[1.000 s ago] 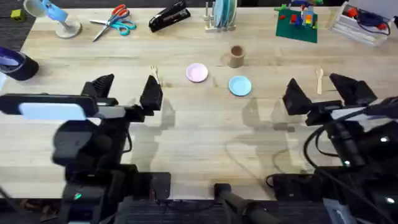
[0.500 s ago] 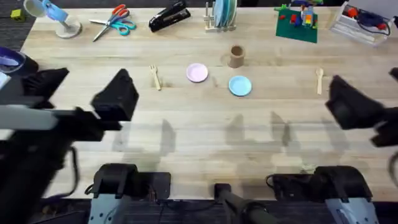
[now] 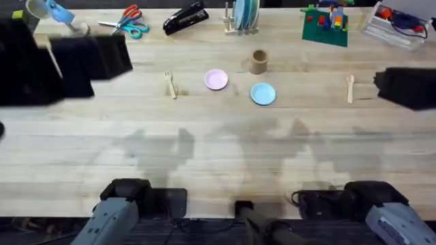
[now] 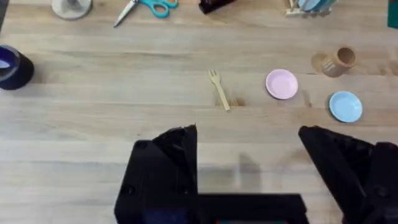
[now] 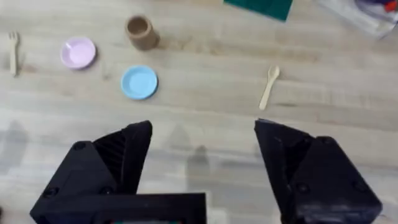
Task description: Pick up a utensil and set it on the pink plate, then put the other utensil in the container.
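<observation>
While both arms hang raised, each tool [image 4: 249, 168] [image 5: 202, 168] gapes wide above the table [image 3: 218, 150].

Pale wood fork [image 3: 169, 84] & spoon [image 3: 350, 87], matt wood-grain table [image 3: 218, 150], cardboard-look container [image 3: 259, 61]

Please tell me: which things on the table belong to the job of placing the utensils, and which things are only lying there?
Belong to the job:
wooden fork
pink plate
wooden spoon
brown cup

Only lying there:
blue plate
scissors
black stapler
rack of upright plates
toy brick model on a green base
</observation>
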Available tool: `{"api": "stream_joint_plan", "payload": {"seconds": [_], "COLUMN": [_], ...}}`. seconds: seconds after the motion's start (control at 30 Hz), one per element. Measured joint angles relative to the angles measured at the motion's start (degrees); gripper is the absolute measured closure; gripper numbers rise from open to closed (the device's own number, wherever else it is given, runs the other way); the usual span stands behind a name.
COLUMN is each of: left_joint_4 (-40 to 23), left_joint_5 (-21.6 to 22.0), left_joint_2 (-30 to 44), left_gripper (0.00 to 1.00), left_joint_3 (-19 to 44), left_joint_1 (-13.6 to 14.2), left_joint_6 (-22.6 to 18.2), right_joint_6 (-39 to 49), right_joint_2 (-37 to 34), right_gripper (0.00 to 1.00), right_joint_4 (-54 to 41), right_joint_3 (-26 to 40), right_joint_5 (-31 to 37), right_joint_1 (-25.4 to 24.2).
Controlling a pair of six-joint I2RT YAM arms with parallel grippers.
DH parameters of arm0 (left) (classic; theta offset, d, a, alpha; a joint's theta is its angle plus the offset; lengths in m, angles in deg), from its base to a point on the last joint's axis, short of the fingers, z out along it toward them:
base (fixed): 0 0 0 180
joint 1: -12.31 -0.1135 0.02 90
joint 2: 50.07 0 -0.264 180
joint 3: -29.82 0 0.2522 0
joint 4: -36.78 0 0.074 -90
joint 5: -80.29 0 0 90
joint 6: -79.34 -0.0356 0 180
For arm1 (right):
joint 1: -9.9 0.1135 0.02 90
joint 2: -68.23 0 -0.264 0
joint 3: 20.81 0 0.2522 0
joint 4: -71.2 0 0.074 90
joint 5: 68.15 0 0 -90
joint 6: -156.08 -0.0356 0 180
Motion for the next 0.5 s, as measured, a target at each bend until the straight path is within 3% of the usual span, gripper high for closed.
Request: {"api": "stream_joint_plan", "payload": {"seconds": [0.27, 0.5], "left_joint_4": [-9.75, -12.83], "left_joint_5": [-0.01, 0.01], "left_joint_2": [13.11, 18.81], "left_gripper": [0.009, 0.008], "left_joint_3": [12.95, 16.52], "left_joint_1": [0.0, 0.0], "left_joint_6": [0.29, 0.27], "right_joint_6": [0.22, 0.22], "right_joint_2": [-13.07, -18.25], "right_gripper": [0.009, 0.007], "right_joint_4": [-9.11, -9.58], "right_joint_3": [10.66, 12.44], "right_joint_5": [0.0, 0.0], "right_joint_1": [0.0, 0.0]}}
